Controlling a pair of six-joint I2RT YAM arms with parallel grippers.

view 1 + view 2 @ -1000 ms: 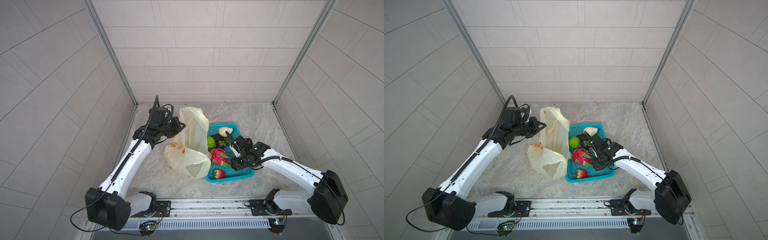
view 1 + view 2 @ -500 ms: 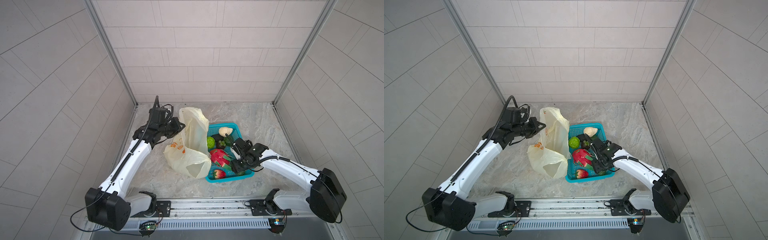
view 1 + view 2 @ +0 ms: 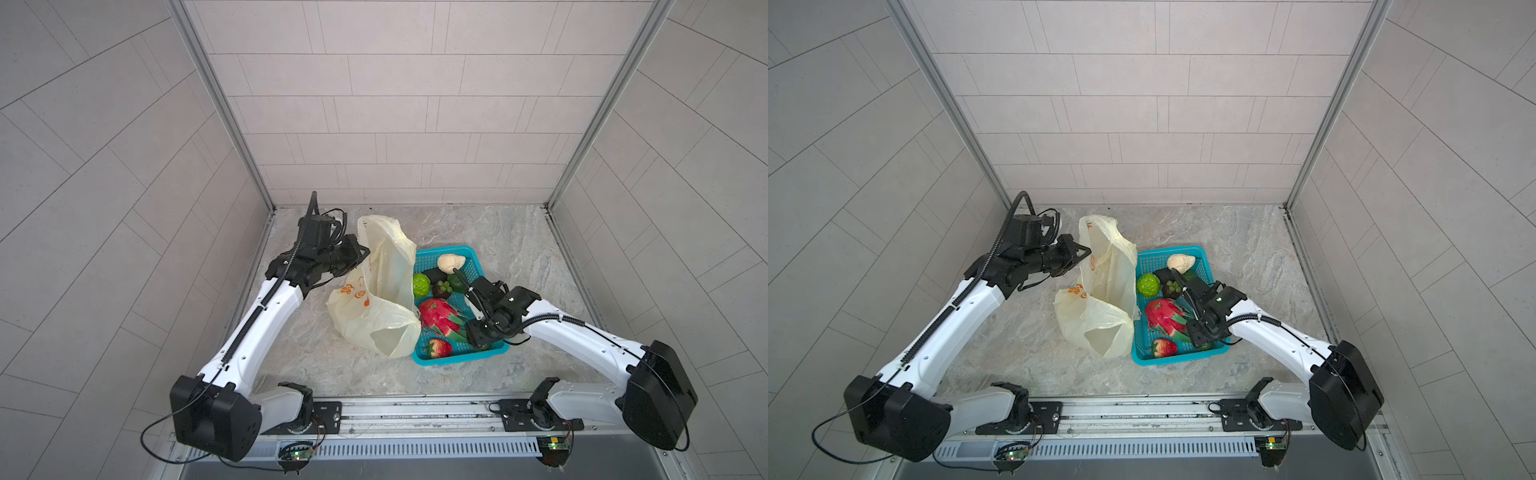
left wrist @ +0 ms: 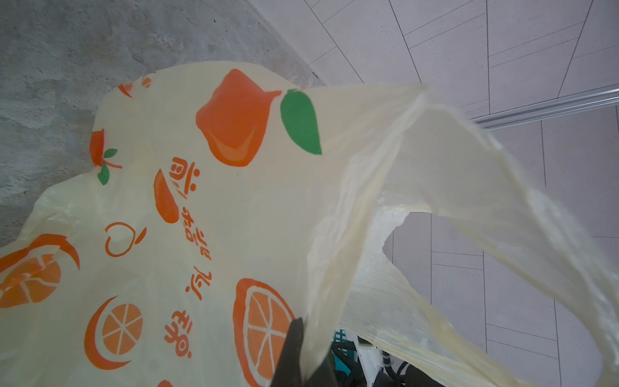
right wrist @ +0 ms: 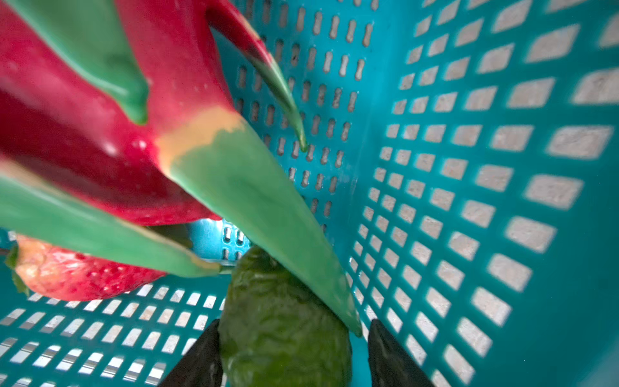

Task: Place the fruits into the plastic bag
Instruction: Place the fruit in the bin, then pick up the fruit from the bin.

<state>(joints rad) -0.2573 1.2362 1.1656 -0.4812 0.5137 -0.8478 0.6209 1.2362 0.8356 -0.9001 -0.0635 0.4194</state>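
Left gripper (image 3: 363,251): clamped on cream-yellow plastic bag (image 3: 374,324). Right gripper (image 5: 294,335): spread astride dark green bumpy fruit (image 5: 278,301); red dragon fruit's scale (image 5: 254,207) may be pinched.

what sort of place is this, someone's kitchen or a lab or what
Most likely a robot test booth, not a kitchen: two arms bolted to a metal rail, bare tiled walls on three sides, and fruits set out in a basket.

One plastic bag (image 3: 365,320), one teal basket (image 3: 457,358) — roughly eight fruits (image 3: 438,313), some half hidden.
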